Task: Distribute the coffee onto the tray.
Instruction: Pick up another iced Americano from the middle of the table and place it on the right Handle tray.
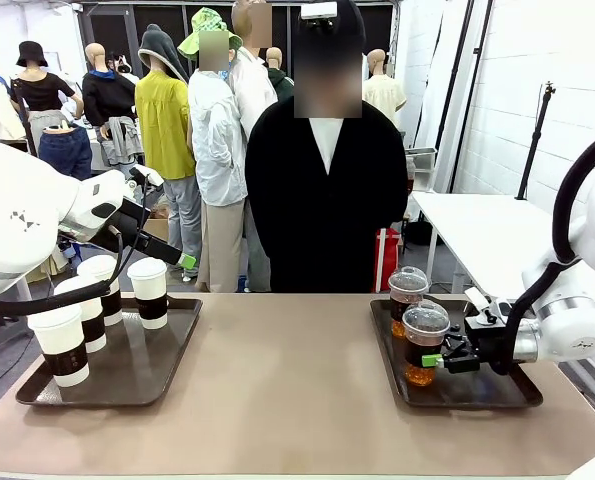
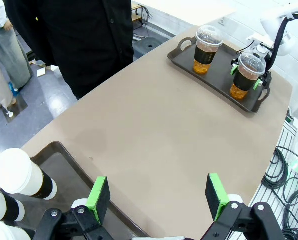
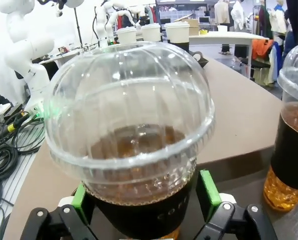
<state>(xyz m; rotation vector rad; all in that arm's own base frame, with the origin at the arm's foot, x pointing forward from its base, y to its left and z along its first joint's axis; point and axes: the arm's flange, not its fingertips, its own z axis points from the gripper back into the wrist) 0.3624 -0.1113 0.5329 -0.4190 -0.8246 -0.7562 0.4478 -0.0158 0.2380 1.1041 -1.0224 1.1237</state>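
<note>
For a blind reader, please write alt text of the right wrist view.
A clear dome-lidded cup of brown drink stands close up between the right pincer's open green pads. A second such cup stands at the right edge, and white paper cups far behind.

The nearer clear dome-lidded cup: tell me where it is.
In the front view it stands on the right tray, between the right hand's open fingers, beside the other clear cup.

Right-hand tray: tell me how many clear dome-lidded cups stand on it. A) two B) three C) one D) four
A: two clear dome-lidded cups stand on the right-hand tray, the nearer one between the open fingers of the right gripper, while the white paper cups stand on the left tray.
</note>
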